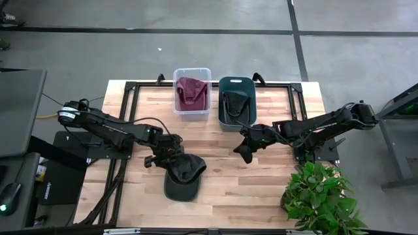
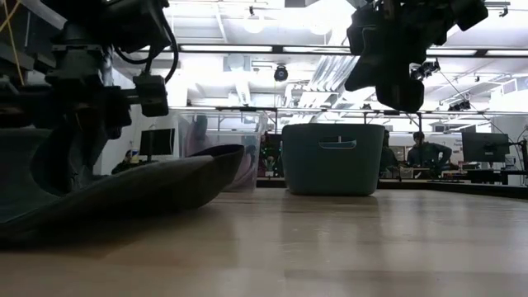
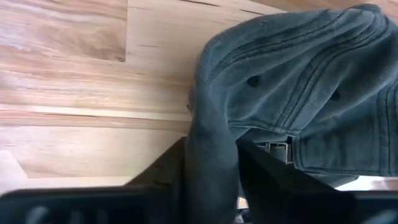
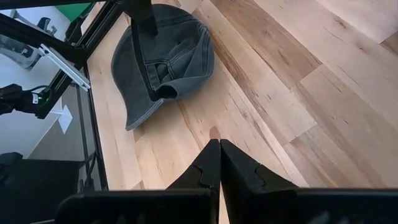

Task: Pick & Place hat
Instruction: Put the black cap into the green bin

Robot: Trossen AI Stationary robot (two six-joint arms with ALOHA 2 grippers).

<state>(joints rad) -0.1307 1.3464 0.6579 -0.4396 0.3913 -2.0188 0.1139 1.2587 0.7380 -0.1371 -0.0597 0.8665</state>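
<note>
Seen from above, the dark grey cotton baseball cap (image 1: 183, 176) lies on the pale wooden table (image 1: 215, 196), near its front edge and left of centre. The left gripper (image 1: 171, 158) is down on the cap's rear edge. The right gripper (image 1: 243, 152) hangs over bare wood to the right, well apart from the cap. Behind them stand a clear plastic bin (image 1: 192, 95) holding a maroon cloth hat (image 1: 191, 91) and a dark teal plastic bin (image 1: 236, 101) with another dark hat inside. A green potted plant (image 1: 321, 199) fills the front right corner.

At table height, the cap's brim (image 2: 157, 183) juts up off the wood while the left gripper stands over the crown; the right gripper (image 2: 402, 78) hangs high above the table.

From the left wrist, the fingers (image 3: 264, 174) are closing on a fold of washed fabric (image 3: 208, 155) beside the metal strap buckle (image 3: 278, 148). The cloth bunches between them: soft, light and floppy, so the crown will likely sag when lifted. The stitched rear band looks the firmest hold; the brim is the only stiff part.

From the right wrist, that arm's own fingers (image 4: 233, 171) are closed together on nothing, pointing toward the cap (image 4: 163, 59).
</note>
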